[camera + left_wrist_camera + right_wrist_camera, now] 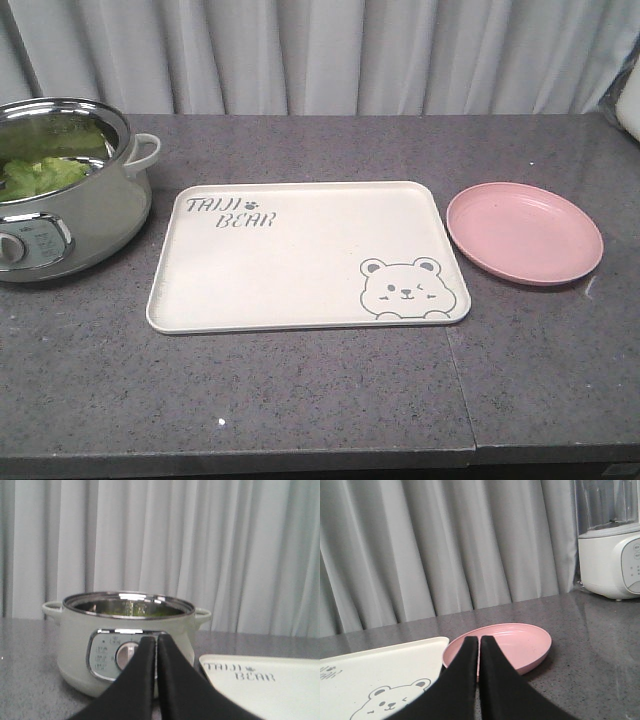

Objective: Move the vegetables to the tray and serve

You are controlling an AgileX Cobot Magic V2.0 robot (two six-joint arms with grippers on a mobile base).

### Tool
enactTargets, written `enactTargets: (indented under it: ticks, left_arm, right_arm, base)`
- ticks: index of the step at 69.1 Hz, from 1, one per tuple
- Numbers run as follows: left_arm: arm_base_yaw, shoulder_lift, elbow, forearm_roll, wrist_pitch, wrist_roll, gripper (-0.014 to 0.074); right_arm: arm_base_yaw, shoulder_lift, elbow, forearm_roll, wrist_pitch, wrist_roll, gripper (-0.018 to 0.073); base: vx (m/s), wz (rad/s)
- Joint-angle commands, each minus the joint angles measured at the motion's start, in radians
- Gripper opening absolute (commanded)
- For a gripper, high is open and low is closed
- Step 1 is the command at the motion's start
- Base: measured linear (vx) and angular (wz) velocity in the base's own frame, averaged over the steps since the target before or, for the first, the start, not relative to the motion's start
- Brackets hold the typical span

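Green crinkly vegetables (42,170) lie inside a pale electric pot (95,215) at the far left of the counter. The cream-white tray (300,262) with "TAIJI BEAR" lettering and a bear drawing lies flat in the middle, with nothing on it. In the left wrist view my left gripper (156,642) is shut and holds nothing, held well above the counter in front of the pot (125,640), with the tray (270,685) to its right. My right gripper (479,642) is shut and holds nothing, well short of the pink plate (515,645). Neither gripper shows in the front view.
A round pink plate (524,232) sits right of the tray, holding nothing. A white blender base (612,560) stands at the far right of the counter. Grey curtains hang behind. A seam in the counter top (462,390) runs below the tray's right corner.
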Motion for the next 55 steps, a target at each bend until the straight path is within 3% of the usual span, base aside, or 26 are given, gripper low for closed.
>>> enactTargets:
  ticks: [1,14,20,29,35,40,55]
  left_arm:
    - [0.003,-0.014,0.020,-0.004,-0.133,-0.009,-0.0006]
    - [0.003,-0.014,0.020,-0.004,-0.211,-0.009,-0.0006]
    - [0.003,-0.014,0.020,-0.004,-0.317,-0.009,-0.0006]
    - [0.003,-0.014,0.012,-0.004,-0.395,-0.105,-0.0006]
    - [0.001,-0.014,-0.032,-0.003,-0.354,-0.216,-0.0006]
    - [0.000,-0.013,-0.092,-0.003,-0.296,-0.261,-0.0006]
    - [0.000,-0.013,-0.321,0.004,-0.023,-0.260,0.0001]
  right_arm:
    - [-0.001,-0.007,0.016,0.033,-0.083,0.000,-0.0003]
    - [-0.001,-0.007,0.016,0.098,-0.079,0.000,-0.0003]
    - [-0.001,-0.005,0.016,0.161,-0.077,-0.001,-0.0003]
    - [-0.001,-0.005,-0.033,0.180,-0.048,-0.001,-0.0003]
    - [-0.001,0.027,-0.147,0.169,0.039,-0.012,-0.0003]
    - [-0.001,0.094,-0.266,0.153,0.140,-0.018,-0.0003]
    - [-0.001,0.374,-0.584,0.168,0.199,-0.184,0.0030]
  base:
    - [0.00,0.00]
    - [0.00,0.00]
    - [0.00,0.00]
    - [0.00,0.00]
    - [0.00,0.00]
    - [0.00,0.00]
    - [0.00,0.00]
